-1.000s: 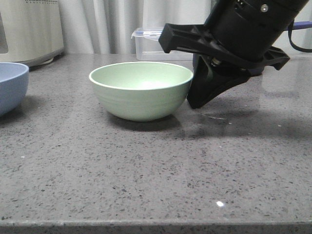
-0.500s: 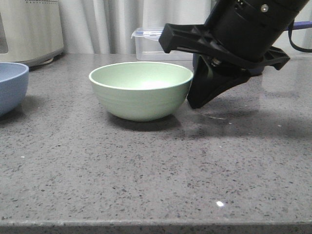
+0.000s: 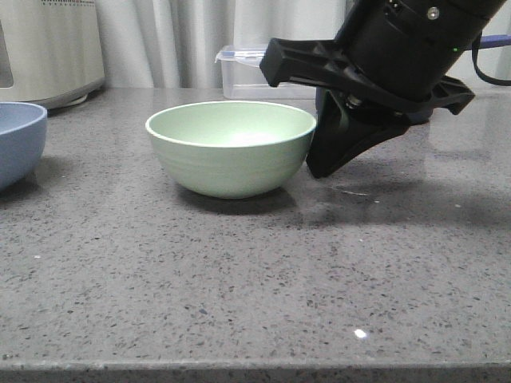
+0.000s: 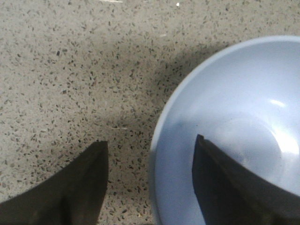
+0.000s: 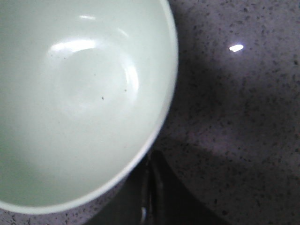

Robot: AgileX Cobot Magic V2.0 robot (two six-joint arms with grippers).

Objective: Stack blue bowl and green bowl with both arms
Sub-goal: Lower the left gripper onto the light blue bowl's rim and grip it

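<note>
Beside the right gripper (image 3: 323,163), on its left in the front view, the green bowl (image 3: 231,148) stood upright on the speckled grey countertop (image 3: 263,271). The gripper's dark tip reached down just outside the bowl's right wall, at or very near it; contact could not be judged. The bulky black right arm (image 3: 399,56) leaned in from the upper right. At the far left edge sat the blue bowl (image 3: 17,142), well apart from the green one and cut off by the frame. Behind stood a clear plastic container (image 3: 251,72) and a cream appliance (image 3: 48,48), before pale curtains (image 3: 184,40).

From the left wrist, the left gripper (image 4: 150,183) stood spread, one finger (image 4: 79,187) over bare countertop and the other over the blue bowl's (image 4: 234,126) hollow, with the rim between them. Whether either finger touched the bowl could not be told.

From the right wrist, the green bowl (image 5: 79,98) filled most of the view, its pale rim curving close past the right gripper (image 5: 150,197). Only a dark, blurred stub of the fingers showed beyond the rim, seemingly pressed together, though that could not be told for certain.
</note>
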